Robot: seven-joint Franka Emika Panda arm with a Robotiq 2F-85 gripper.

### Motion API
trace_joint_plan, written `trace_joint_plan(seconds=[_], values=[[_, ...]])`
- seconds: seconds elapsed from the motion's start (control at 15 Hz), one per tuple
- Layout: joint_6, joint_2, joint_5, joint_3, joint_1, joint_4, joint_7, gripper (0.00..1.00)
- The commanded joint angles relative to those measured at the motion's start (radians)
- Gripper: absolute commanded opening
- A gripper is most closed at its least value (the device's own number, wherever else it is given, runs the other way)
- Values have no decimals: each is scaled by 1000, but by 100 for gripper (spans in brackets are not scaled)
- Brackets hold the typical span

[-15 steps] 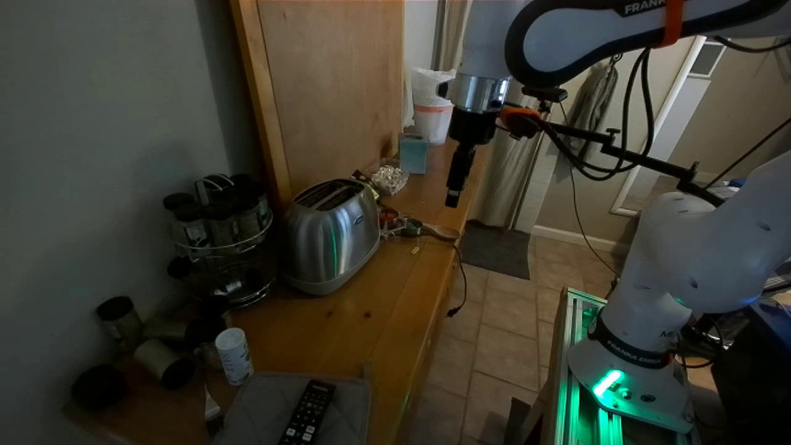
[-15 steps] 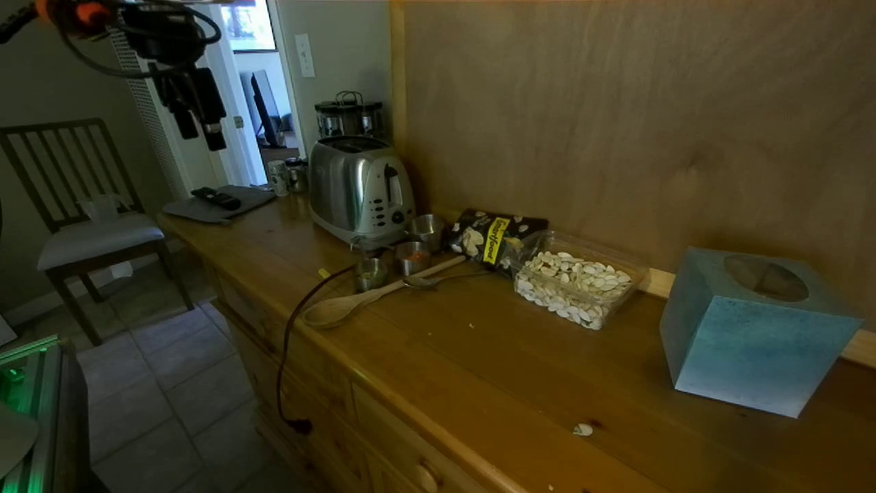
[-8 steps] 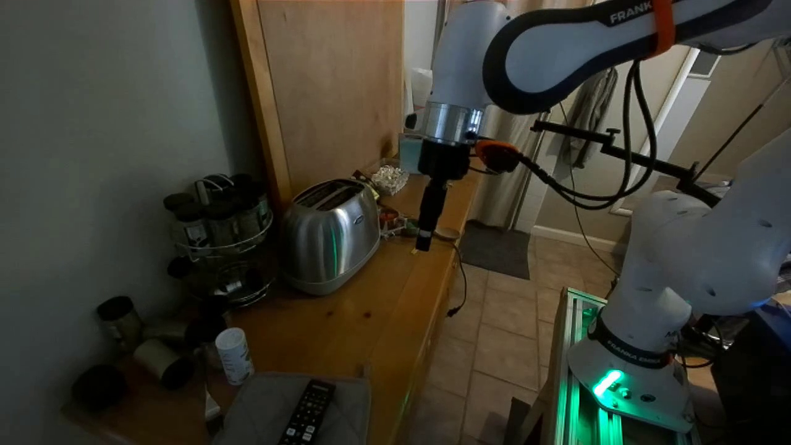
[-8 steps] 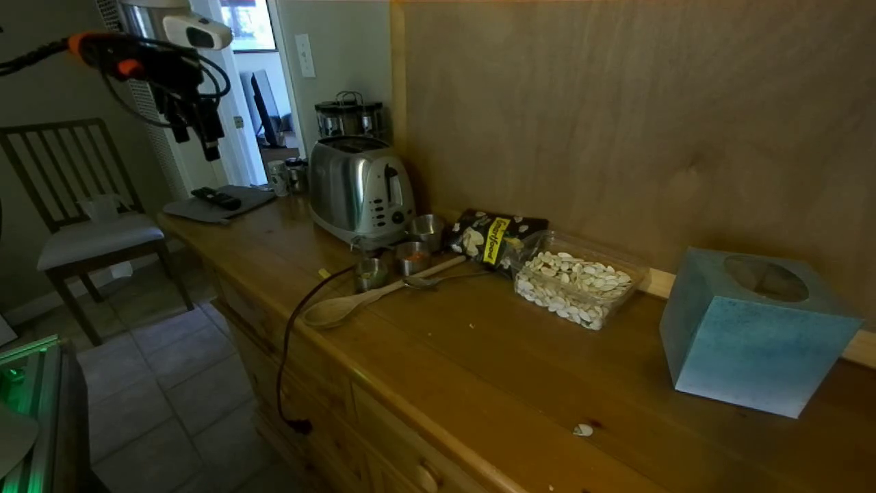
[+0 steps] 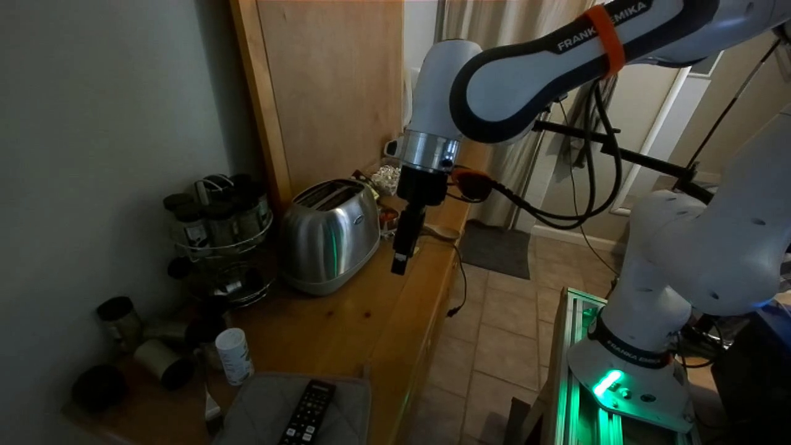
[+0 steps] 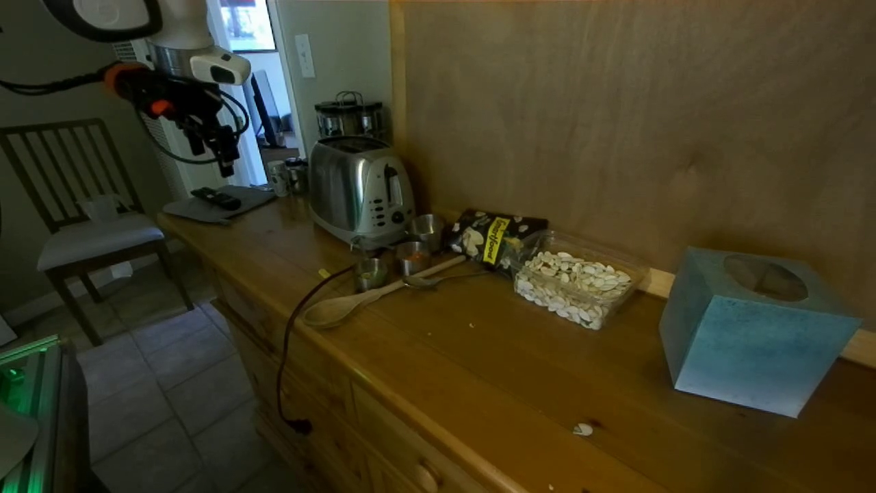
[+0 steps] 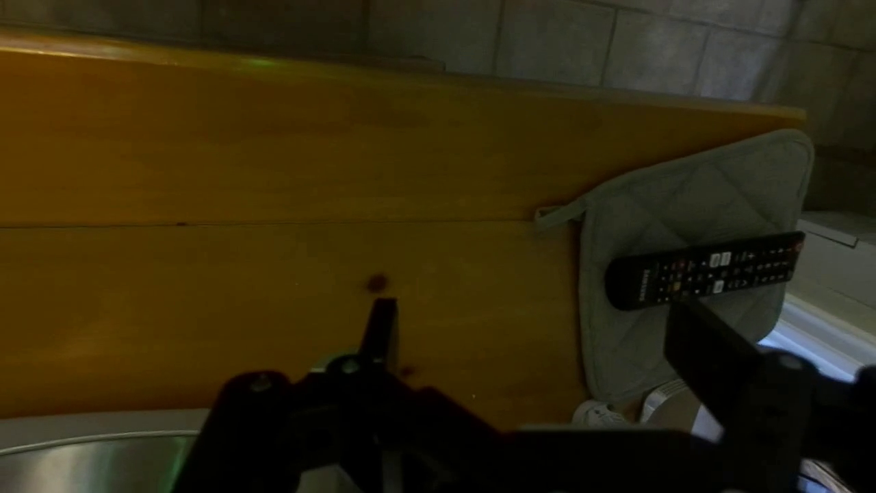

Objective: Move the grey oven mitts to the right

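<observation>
Dim light, wooden dresser top [image 7: 274, 157]. Claw [image 7: 534, 309] hovers over it, jaws well apart. Wrist view: toaster [image 7: 82, 460] at 8 o'clock; grey oven mitt [image 7: 688, 202] at 2–3, remote [image 7: 705, 270] lying on it, reads SAMSUNG. In an exterior view: bag [image 6: 498, 237] labelled Smartfood, toaster's 4 o'clock.

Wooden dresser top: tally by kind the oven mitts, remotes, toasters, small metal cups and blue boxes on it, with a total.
Grey oven mitt: 1
Remote: 1
Toaster: 1
Small metal cups: 3
Blue box: 1
Total: 7
</observation>
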Motion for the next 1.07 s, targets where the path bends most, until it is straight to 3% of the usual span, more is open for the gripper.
trace_joint_plan(seconds=[0.0, 0.2, 0.4, 0.73, 1.0], values=[[-4, -5, 3, 9, -9, 2, -2, 100], [-4, -7, 3, 9, -9, 2, -1, 100], [23, 69, 44, 11, 16, 24, -40, 100], [120, 202, 250, 17, 71, 35, -209, 100], [166, 289, 420, 52, 58, 55, -356, 100]])
